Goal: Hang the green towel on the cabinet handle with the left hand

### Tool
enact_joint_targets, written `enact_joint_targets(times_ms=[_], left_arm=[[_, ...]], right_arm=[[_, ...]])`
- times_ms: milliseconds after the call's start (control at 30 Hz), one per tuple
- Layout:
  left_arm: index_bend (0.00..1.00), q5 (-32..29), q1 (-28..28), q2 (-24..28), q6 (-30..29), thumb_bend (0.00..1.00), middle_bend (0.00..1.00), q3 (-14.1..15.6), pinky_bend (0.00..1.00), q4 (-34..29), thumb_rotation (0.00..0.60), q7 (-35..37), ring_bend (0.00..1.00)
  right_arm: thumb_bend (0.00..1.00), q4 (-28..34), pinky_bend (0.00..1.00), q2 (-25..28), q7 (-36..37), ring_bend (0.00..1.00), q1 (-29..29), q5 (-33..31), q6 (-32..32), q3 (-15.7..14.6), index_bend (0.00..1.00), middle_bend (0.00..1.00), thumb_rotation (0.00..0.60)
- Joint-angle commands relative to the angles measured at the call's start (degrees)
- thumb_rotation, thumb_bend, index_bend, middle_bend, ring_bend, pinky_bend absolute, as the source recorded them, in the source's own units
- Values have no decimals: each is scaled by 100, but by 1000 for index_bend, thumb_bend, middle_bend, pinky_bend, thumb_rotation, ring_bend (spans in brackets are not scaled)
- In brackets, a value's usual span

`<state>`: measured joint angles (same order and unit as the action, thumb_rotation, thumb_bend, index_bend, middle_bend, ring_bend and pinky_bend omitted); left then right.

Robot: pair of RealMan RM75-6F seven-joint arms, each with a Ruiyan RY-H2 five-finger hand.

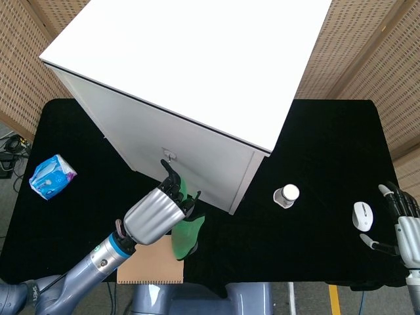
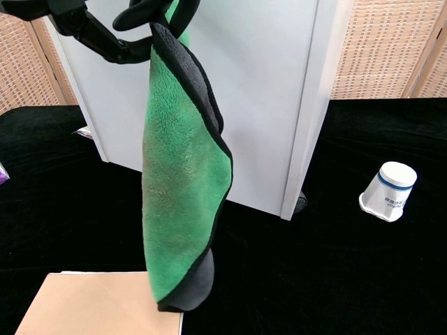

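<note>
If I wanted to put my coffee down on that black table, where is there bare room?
The widest bare stretch is the black table right of the white cabinet, behind the paper cup and computer mouse. Another lies between the blue packet and the cabinet. The front is crowded: the left hand holds the green towel over the brown notebook.

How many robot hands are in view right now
2. The left hand is near the white cabinet's front, holding the green towel. The right hand is at the black table's right edge, empty, beside a white computer mouse.
</note>
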<state>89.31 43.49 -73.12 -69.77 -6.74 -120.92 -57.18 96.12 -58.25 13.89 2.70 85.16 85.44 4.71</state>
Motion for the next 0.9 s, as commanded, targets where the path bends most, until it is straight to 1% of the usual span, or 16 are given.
enact_joint_targets(times_ms=[33, 500, 667, 900], left_arm=[[610, -66, 9, -40, 62, 446, 798, -43, 507, 9, 600, -48, 575], [609, -291, -18, -140, 187, 446, 798, -170, 507, 112, 600, -201, 575], [608, -379, 16, -219, 252, 445, 798, -216, 507, 207, 600, -221, 575], [605, -400, 50, -380, 323, 444, 798, -195, 500, 446, 600, -208, 575]], right_arm=[[66, -5, 0, 3, 19, 0, -2, -7, 1, 4, 0, 0, 600], [66, -17, 0, 10, 47, 0, -6, 7, 15, 5, 0, 0, 600], [66, -9, 0, 6, 31, 0, -7, 14, 17, 1, 0, 0, 600], [66, -27, 0, 15, 79, 0, -11, 0, 23, 11, 0, 0, 600]])
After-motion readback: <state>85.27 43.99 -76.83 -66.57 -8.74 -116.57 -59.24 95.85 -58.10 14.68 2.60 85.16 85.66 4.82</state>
